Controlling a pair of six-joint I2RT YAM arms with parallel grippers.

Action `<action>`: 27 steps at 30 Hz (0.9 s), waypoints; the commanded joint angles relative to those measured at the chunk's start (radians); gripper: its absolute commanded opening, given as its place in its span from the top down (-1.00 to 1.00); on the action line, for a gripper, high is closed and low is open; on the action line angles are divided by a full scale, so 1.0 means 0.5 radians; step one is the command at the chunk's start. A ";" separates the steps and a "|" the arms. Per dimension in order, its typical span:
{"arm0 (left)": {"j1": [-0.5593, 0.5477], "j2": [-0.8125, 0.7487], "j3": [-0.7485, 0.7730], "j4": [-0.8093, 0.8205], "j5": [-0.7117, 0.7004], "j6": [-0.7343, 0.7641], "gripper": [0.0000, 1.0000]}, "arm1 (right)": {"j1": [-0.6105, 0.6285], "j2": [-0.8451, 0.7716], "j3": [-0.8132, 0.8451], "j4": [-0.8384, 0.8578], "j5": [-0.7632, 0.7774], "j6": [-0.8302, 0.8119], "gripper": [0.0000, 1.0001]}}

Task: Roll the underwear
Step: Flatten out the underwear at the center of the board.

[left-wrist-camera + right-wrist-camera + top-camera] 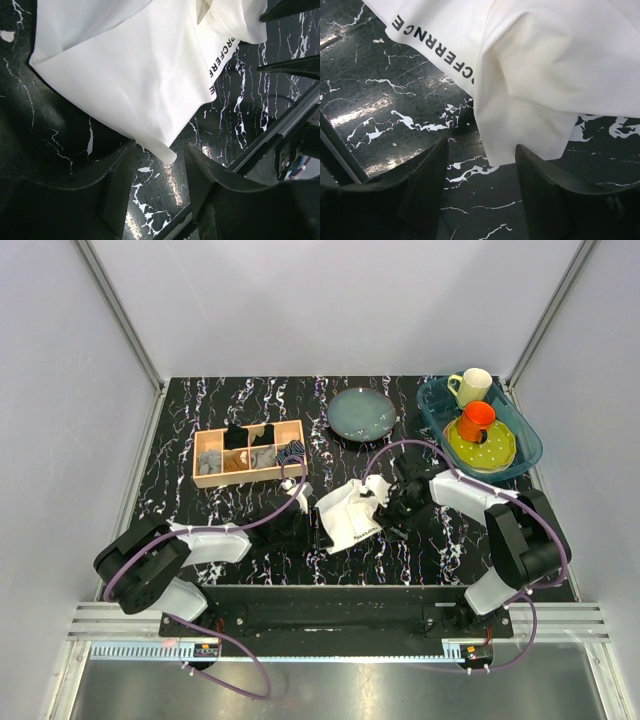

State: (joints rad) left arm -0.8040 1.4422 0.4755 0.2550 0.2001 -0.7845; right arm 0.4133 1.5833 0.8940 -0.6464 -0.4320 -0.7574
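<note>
The white underwear (352, 513) lies crumpled on the black marbled table between my two arms, with black lettering along its waistband. My left gripper (297, 515) sits at its left edge; in the left wrist view the jaws are open (160, 165) and a corner of the cloth (125, 75) points between the fingertips, ungripped. My right gripper (392, 508) sits at its right edge; in the right wrist view the jaws are open (482, 160) and a hanging fold of the cloth (545, 85) ends just ahead of them.
A wooden tray (210, 478) of small dark and grey cloth rolls stands at the back left. A dark round plate (362, 413) is at the back middle. A teal basin (525, 435) with a green plate, orange cup and cream mug stands at the back right.
</note>
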 commanded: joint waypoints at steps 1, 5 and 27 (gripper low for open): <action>-0.009 0.082 -0.043 0.061 0.026 -0.017 0.04 | 0.075 0.048 -0.009 0.069 0.155 0.036 -0.25; -0.009 0.101 -0.052 0.085 0.026 -0.014 0.28 | 0.081 0.061 -0.012 0.090 0.238 0.039 0.08; 0.193 -0.681 -0.098 -0.240 -0.035 0.121 1.00 | -0.017 -0.255 0.384 -0.250 -0.087 0.235 0.92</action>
State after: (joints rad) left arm -0.7593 1.2263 0.4141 0.1841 0.1978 -0.7673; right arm 0.4175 1.4963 0.9924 -0.7216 -0.4103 -0.6819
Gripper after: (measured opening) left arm 0.003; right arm 0.049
